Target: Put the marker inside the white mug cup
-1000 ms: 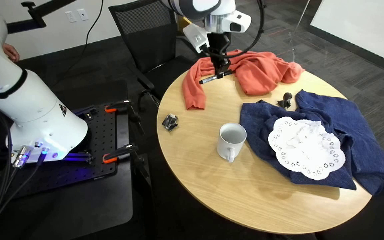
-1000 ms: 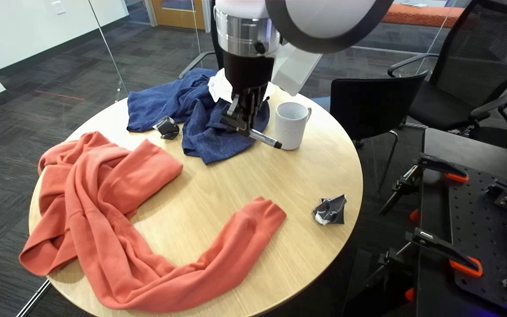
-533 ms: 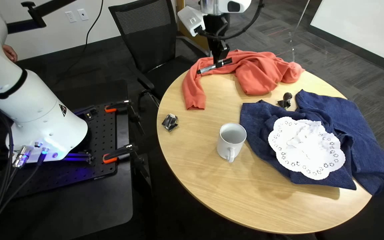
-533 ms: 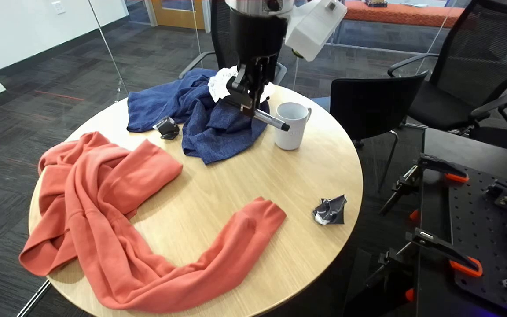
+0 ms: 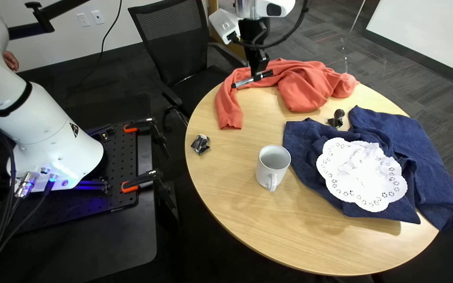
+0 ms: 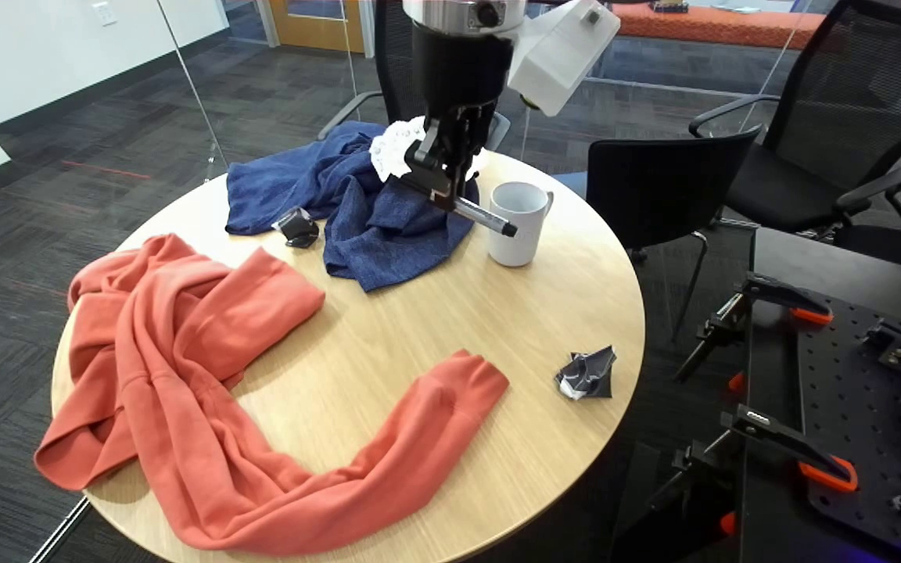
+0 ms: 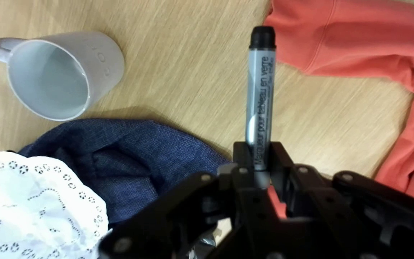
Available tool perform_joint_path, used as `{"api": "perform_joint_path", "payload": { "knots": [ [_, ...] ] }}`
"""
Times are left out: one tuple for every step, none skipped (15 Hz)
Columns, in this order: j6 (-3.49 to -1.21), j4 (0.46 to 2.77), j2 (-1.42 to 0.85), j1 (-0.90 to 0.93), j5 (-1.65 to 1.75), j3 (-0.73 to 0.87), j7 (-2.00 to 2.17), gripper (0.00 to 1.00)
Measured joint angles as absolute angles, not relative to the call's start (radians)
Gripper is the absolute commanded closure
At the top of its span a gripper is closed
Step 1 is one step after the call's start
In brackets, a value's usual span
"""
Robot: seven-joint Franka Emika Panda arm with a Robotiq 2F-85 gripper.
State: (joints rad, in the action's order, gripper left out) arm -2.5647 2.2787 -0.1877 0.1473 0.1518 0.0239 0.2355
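The marker (image 7: 261, 90) is silver-grey with a black cap and printed text. My gripper (image 7: 259, 154) is shut on it, with the capped end sticking out beyond the fingers. In both exterior views the marker (image 5: 244, 82) (image 6: 486, 216) is held above the table, tilted slightly from level. My gripper (image 5: 256, 74) (image 6: 450, 191) points down near the orange cloth side. The white mug (image 5: 272, 171) stands upright on the table, its opening up and apart from the marker. It also shows in an exterior view (image 6: 515, 242) behind the marker's cap, and at the upper left in the wrist view (image 7: 102, 61).
An orange garment (image 6: 208, 375) lies on the round wooden table (image 5: 226, 196). Blue denim cloth (image 5: 419, 157) with a white lace doily (image 5: 362, 173) lies beside the mug. Crumpled black lumps (image 5: 200, 144) (image 5: 336, 118) lie on the table. A chair (image 5: 175, 43) stands behind it.
My gripper has risen with the marker in its grip, mostly in the first half second. Since then it has shifted only slightly. The mug and cloths have not moved.
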Motion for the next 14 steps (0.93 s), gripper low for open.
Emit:
{"api": "perform_joint_path", "payload": {
  "knots": [
    [-2.575, 2.279, -0.192, 0.147, 0.165, 0.026, 0.269, 0.95],
    [-2.589, 2.279, -0.197, 0.147, 0.186, 0.029, 0.31, 0.95],
    [-2.61, 2.279, -0.202, 0.148, 0.214, 0.035, 0.361, 0.95],
    [-2.63, 2.28, -0.208, 0.15, 0.246, 0.043, 0.413, 0.95],
    [-2.651, 2.281, -0.213, 0.154, 0.287, 0.055, 0.474, 0.95],
    [-2.675, 2.283, -0.218, 0.16, 0.338, 0.07, 0.541, 0.95],
    [-2.696, 2.284, -0.222, 0.171, 0.397, 0.091, 0.615, 0.95],
    [-2.714, 2.284, -0.225, 0.185, 0.465, 0.117, 0.696, 0.95],
    [-2.728, 2.283, -0.226, 0.205, 0.535, 0.15, 0.779, 0.95],
    [-2.735, 2.282, -0.226, 0.229, 0.604, 0.187, 0.862, 0.95],
    [-2.737, 2.277, -0.226, 0.256, 0.673, 0.226, 0.945, 0.95],
    [-2.737, 2.272, -0.226, 0.279, 0.738, 0.26, 1.024, 0.95],
    [-2.736, 2.266, -0.227, 0.302, 0.804, 0.29, 1.106, 0.95],
    [-2.734, 2.262, -0.227, 0.321, 0.868, 0.314, 1.187, 0.95]
  ]
}}
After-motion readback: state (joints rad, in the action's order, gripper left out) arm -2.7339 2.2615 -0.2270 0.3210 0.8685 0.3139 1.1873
